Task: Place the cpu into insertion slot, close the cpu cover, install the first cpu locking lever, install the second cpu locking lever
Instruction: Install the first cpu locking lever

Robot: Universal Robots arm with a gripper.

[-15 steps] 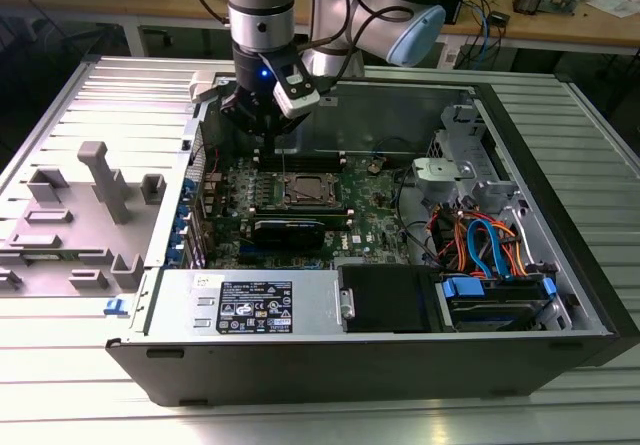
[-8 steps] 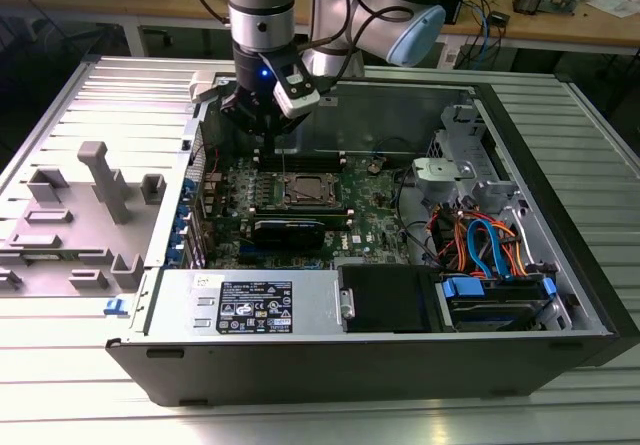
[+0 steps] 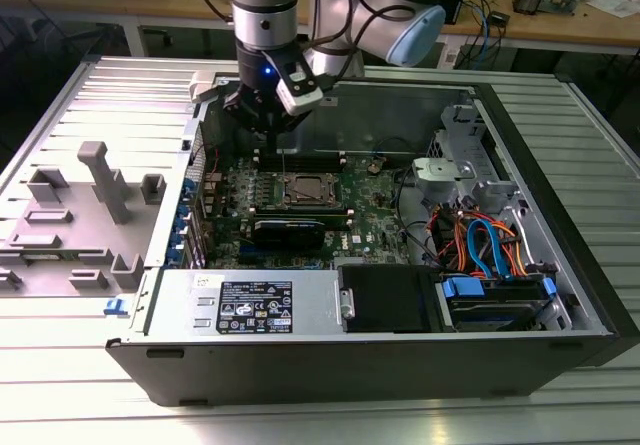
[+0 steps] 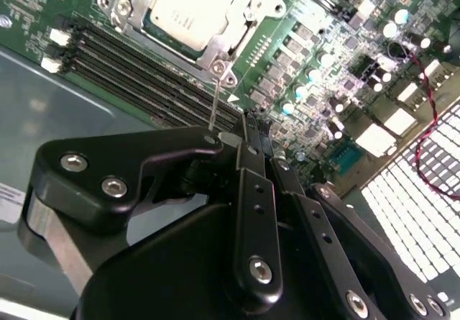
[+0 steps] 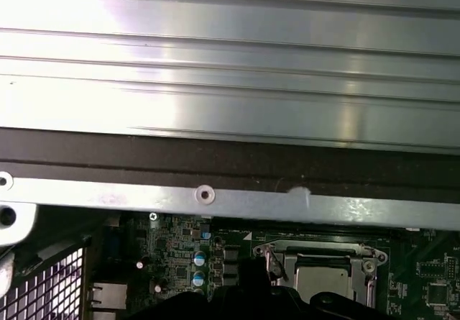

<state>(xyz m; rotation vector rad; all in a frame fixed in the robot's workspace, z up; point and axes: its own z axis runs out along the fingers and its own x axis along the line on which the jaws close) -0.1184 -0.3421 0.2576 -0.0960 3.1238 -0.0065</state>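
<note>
arm (image 3: pixel 265 5): smooth grey tube, upright, reaching straight down into the open case (image 3: pixel 560 215).
gripper (image 4: pixel 233 134): matt black linkage with bright screw heads, poised just beside one corner of the insertion slot (image 4: pixel 115 5).
fingers (image 4: pixel 248 154): drawn together at the tips, pinching the upper end of the locking lever (image 4: pixel 215 101).
locking lever: thin straight steel wire, raised from the slot's corner bracket, not laid flat.
cpu (image 4: pixel 190 7): flat square with a dull silver top, seated in the insertion slot at the middle of the board (image 4: pixel 323 83).
cpu cover (image 4: pixel 241 25): thin bright metal frame, lying flat around the cpu.
insertion slot: square, silver-rimmed, screwed at the corners.
board: green, studded with small cylindrical capacitors, with long black memory slots (image 4: pixel 129 61) along one edge of the insertion slot.
case: dark sheet metal, laid on its side on a ribbed metal table (image 3: pixel 60 115).
</note>
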